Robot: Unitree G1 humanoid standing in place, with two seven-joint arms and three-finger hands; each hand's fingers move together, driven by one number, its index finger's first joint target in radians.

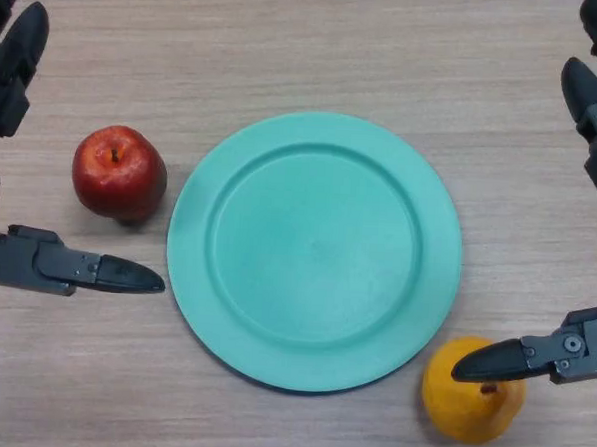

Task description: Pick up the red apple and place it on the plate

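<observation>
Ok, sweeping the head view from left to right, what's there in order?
Left hand → red apple → green plate → orange fruit → right hand. The plate is empty, and both hands are open.

Both hands, left hand [36,260] and right hand [572,353], are matte black with thick, tapered fingers [126,275] and small screws.

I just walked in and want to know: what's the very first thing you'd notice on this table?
The big teal plate in the middle of the wooden table grabs the eye first, and nothing lies on it. A shiny red apple sits just off its left edge, and an orange-yellow fruit sits by its lower right rim. The black left hand and right hand wait open at the sides, holding nothing.
</observation>
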